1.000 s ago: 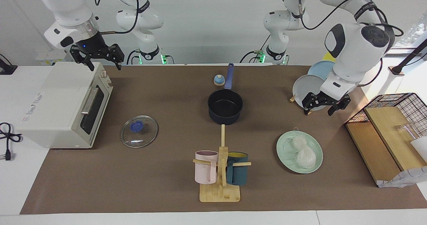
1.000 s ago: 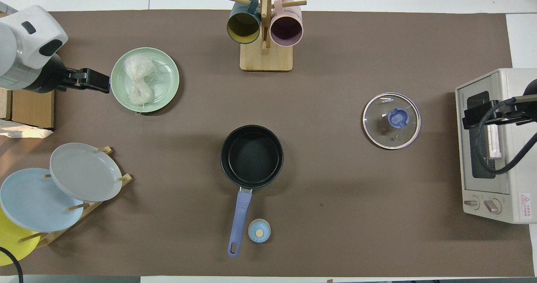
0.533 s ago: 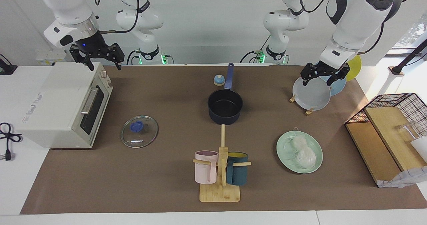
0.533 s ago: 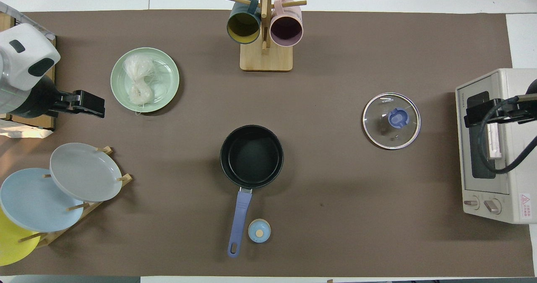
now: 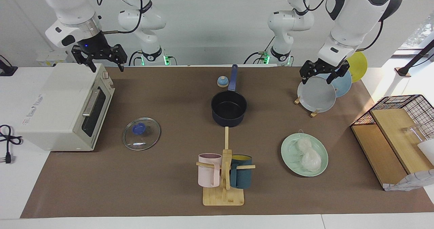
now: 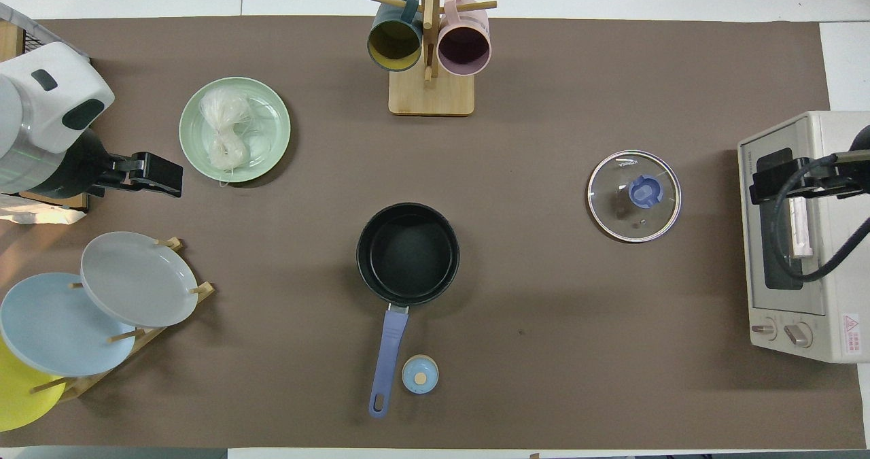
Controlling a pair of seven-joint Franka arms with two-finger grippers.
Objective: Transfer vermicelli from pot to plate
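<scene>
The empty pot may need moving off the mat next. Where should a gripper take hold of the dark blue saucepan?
Grip the dark blue saucepan by its long straight handle, coming straight down from above. The handle lies flat and points toward the robots, with only a small blue knob beside it.

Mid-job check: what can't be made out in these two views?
White toaster oven: inside hidden by its dark door, facing view; overhead view's edge crops it.
Yellow round plate: left arm covers part, facing view; edge crops it overhead.
Black wire basket: facing view's edge crops it.
</scene>
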